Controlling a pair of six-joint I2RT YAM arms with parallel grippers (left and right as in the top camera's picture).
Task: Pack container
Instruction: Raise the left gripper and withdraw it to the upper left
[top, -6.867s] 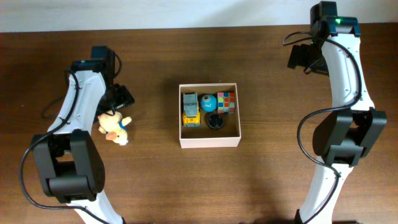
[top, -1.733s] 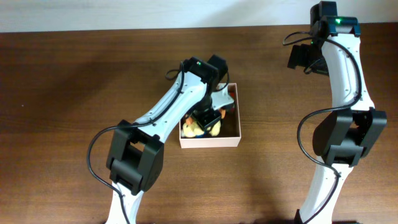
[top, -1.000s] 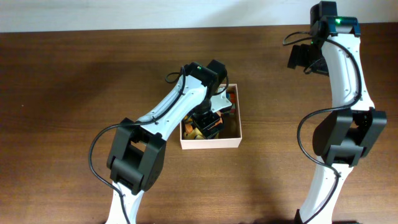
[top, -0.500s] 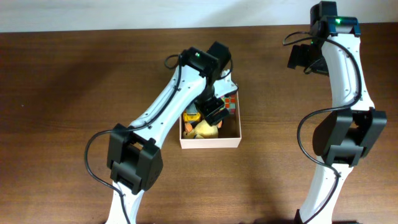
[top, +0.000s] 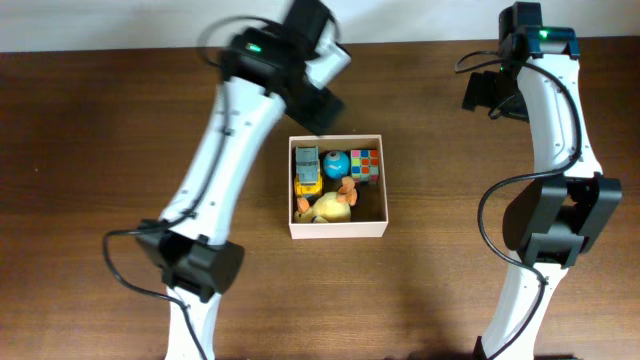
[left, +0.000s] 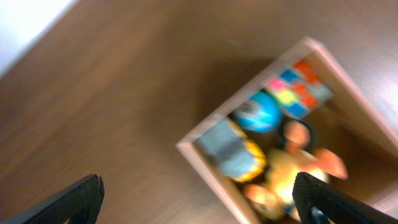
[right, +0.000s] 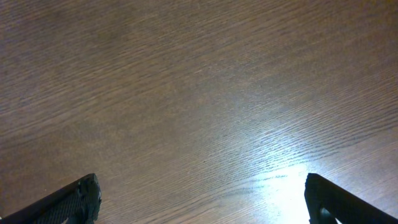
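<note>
The container (top: 338, 229), a square shallow box with white walls, sits mid-table. Inside lie a yellow truck (top: 306, 172), a blue ball (top: 335, 162), a colour cube (top: 364, 164) and a yellow plush duck (top: 330, 205). My left gripper (top: 318, 104) hangs high above the table just behind the box, open and empty. The blurred left wrist view looks down on the container's rim (left: 211, 118), the ball (left: 256, 112), the truck (left: 233, 150) and the plush (left: 292, 177), with the left gripper (left: 199, 205) spread wide. My right gripper (top: 490, 95) stands open at the far right.
Bare brown wood fills the right wrist view, where the right gripper (right: 202, 202) holds nothing. The table's far edge meets a pale wall behind both arms. Both arm bases stand at the near edge.
My left arm has risen out of the container and swung back toward the far edge, leaving the plush duck lying in the box. The right arm has not moved.
</note>
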